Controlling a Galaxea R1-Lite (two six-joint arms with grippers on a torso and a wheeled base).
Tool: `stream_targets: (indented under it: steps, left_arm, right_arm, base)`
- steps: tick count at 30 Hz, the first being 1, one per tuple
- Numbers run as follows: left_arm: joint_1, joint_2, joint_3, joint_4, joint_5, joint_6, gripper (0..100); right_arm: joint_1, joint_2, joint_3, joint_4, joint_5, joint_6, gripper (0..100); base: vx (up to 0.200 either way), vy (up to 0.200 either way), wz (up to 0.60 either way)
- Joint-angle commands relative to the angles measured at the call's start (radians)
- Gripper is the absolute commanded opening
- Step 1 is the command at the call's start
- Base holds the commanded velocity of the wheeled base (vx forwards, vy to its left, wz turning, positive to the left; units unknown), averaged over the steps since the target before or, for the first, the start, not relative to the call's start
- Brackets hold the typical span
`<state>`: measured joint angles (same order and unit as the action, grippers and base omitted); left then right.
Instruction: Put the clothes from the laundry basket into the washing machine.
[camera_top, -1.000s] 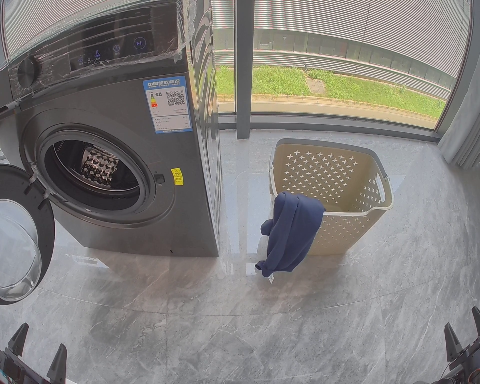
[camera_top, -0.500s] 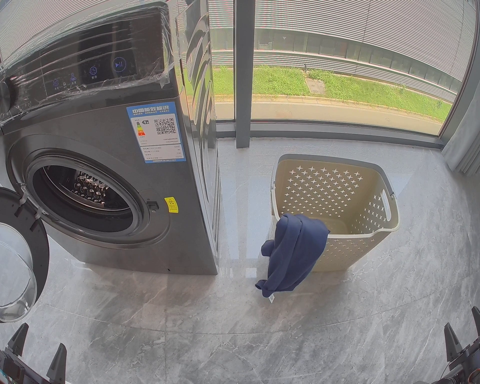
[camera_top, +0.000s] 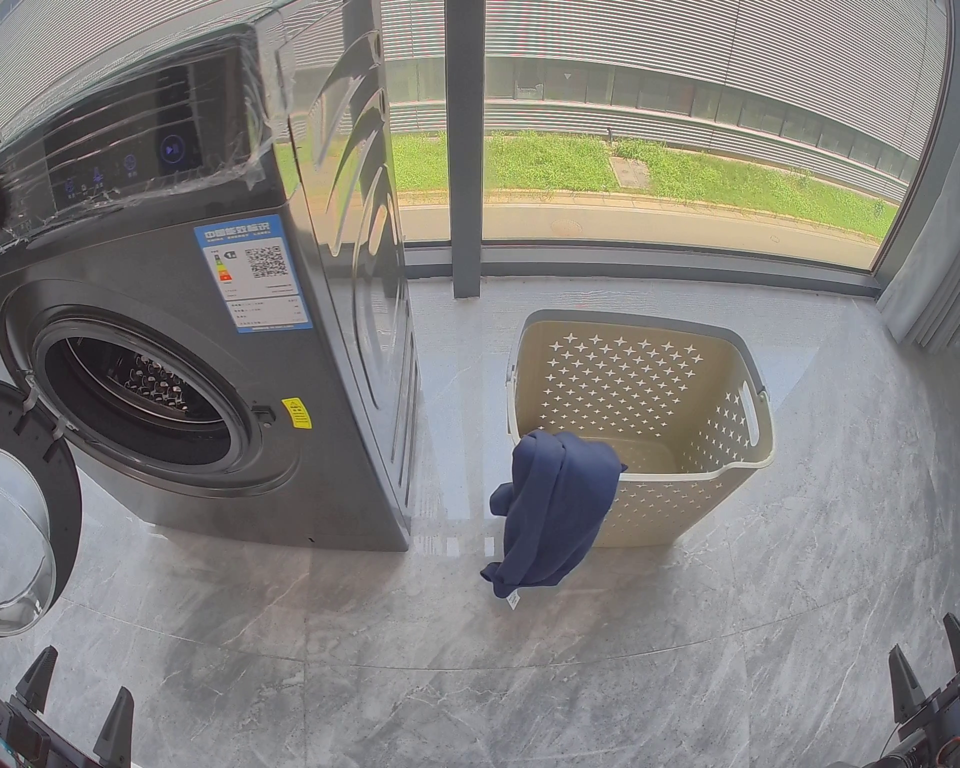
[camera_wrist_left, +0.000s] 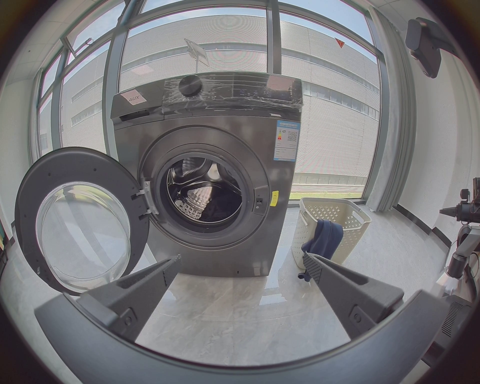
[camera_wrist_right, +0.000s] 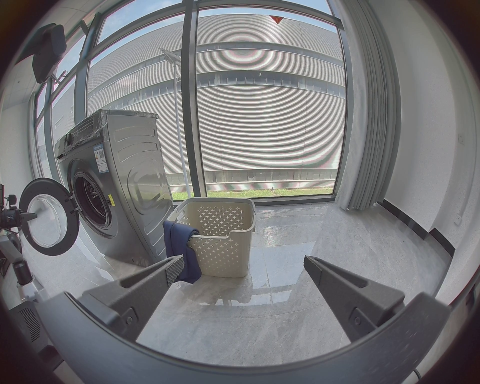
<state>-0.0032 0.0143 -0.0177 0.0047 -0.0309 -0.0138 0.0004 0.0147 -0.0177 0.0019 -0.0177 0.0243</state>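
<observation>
The left gripper (camera_wrist_left: 241, 259) and right gripper (camera_wrist_right: 242, 260) have dark grey, wedge-shaped fingers (camera_wrist_left: 350, 295) with textured tips and a screw near each base.

The grey marble floor (camera_top: 600, 650) bears the washing machine (camera_top: 340, 300) and laundry basket (camera_top: 670, 505).

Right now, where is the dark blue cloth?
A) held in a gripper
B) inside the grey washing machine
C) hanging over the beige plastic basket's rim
C: the dark blue cloth drapes over the rim of the beige plastic basket, hanging down its outside wall.
</observation>
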Motion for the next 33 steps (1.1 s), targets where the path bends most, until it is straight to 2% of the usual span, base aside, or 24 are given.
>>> stream_targets:
  steps: [1, 6, 9, 10, 13, 17, 20, 22, 25, 27, 28, 29, 31, 32, 33]
  left_arm:
    - [0.0, -0.008, 0.016, 0.0, 0.0, -0.002, 100]
    - [0.0, -0.008, 0.016, 0.0, 0.0, -0.003, 100]
    - [0.0, -0.008, 0.016, 0.0, 0.0, -0.005, 100]
    - [0.0, -0.008, 0.016, 0.0, 0.0, -0.002, 100]
    - [0.0, -0.008, 0.016, 0.0, 0.0, 0.0, 100]
    - [0.0, -0.008, 0.016, 0.0, 0.0, -0.003, 100]
    - [0.0, -0.008, 0.016, 0.0, 0.0, -0.005, 100]
    - [0.0, -0.008, 0.016, 0.0, 0.0, -0.005, 100]
    - [0.0, -0.008, 0.016, 0.0, 0.0, -0.003, 100]
    - [0.0, -0.008, 0.016, 0.0, 0.0, -0.002, 100]
    - [0.0, -0.008, 0.016, 0.0, 0.0, -0.002, 100]
    - [0.0, -0.008, 0.016, 0.0, 0.0, -0.002, 100]
    - [0.0, -0.008, 0.016, 0.0, 0.0, -0.002, 100]
    - [0.0, -0.008, 0.016, 0.0, 0.0, -0.003, 100]
    - [0.0, -0.008, 0.016, 0.0, 0.0, -0.003, 100]
  right_arm:
    - [0.0, -0.015, 0.016, 0.001, -0.001, 0.002, 100]
    - [0.0, -0.015, 0.007, -0.008, -0.001, -0.001, 100]
    - [0.0, 0.001, -0.12, -0.049, 0.001, 0.009, 100]
    - [0.006, 0.08, -0.219, -0.043, -0.002, 0.026, 100]
    - [0.009, 0.174, -0.274, -0.014, 0.002, 0.025, 100]
    - [0.023, 0.435, -0.285, -0.016, 0.059, 0.031, 100]
    - [0.03, 0.605, -0.292, -0.063, 0.091, 0.031, 100]
    - [0.067, 0.714, -0.288, -0.086, 0.133, 0.026, 100]
    - [0.158, 0.843, -0.283, -0.115, 0.148, 0.04, 100]
    - [0.262, 0.93, -0.285, -0.137, 0.14, 0.092, 100]
    - [0.285, 0.953, -0.286, -0.143, 0.139, 0.114, 100]
    - [0.328, 1.001, -0.294, -0.161, 0.136, 0.157, 100]
    - [0.391, 1.07, -0.304, -0.214, 0.105, 0.214, 100]
    - [0.423, 1.114, -0.309, -0.249, 0.074, 0.243, 100]
    - [0.431, 1.128, -0.309, -0.26, 0.065, 0.25, 100]
  base:
    - [0.0, 0.0, 0.0]
    - [0.0, 0.0, 0.0]
    - [0.067, 0.0, 0.0]
    - [0.2, 0.0, 0.0]
    - [0.2, 0.0, 0.0]
    - [0.05, 0.0, 0.0]
    - [0.0, 0.0, 0.0]
    - [0.0, 0.0, 0.0]
    - [0.0, 0.0, 0.0]
    - [0.0, 0.0, 0.0]
    - [0.0, 0.0, 0.0]
    - [0.0, 0.0, 0.0]
    - [0.0, 0.0, 0.0]
    - [0.0, 0.0, 0.0]
    - [0.0, 0.0, 0.0]
